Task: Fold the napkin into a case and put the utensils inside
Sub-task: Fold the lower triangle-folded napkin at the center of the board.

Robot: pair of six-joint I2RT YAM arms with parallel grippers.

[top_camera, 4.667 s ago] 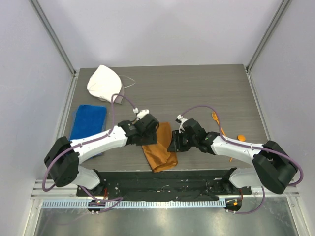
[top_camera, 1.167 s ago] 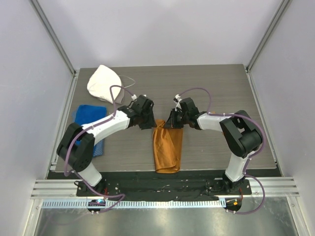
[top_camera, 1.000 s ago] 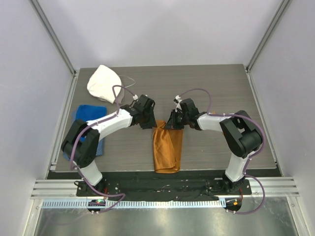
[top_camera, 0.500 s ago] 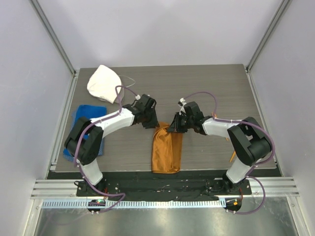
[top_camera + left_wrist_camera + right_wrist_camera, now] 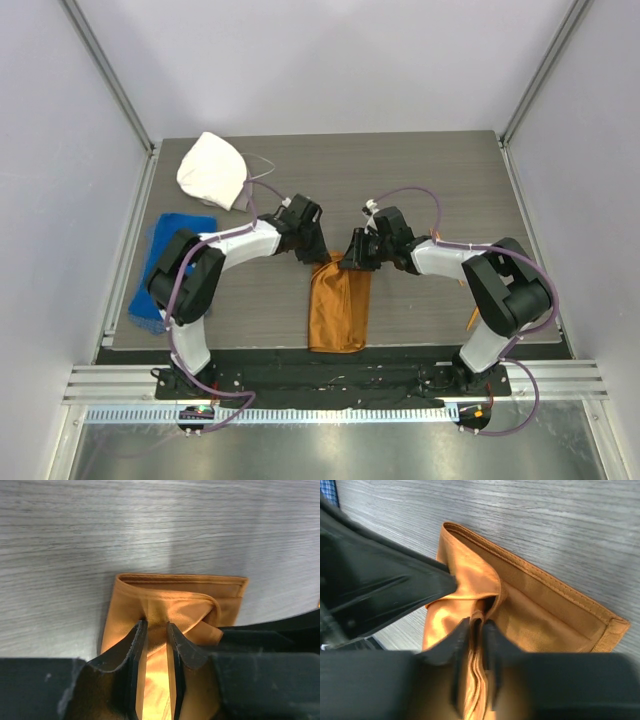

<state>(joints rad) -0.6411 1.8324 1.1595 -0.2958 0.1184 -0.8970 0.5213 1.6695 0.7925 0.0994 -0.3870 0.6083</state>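
Left end effector (image 5: 155, 626), right end effector (image 5: 476, 623) each pinch napkin (image 5: 337, 305) fold; blue towel (image 5: 142, 300), white cap (image 5: 212, 170) left.

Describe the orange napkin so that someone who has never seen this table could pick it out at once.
On the grey table, look near the middle of the near edge, where the left end effector and right end effector stand close together. The napkin lies there as a narrow folded strip. It alone is rust-orange: the towel at the left is blue, the cap beyond it white.
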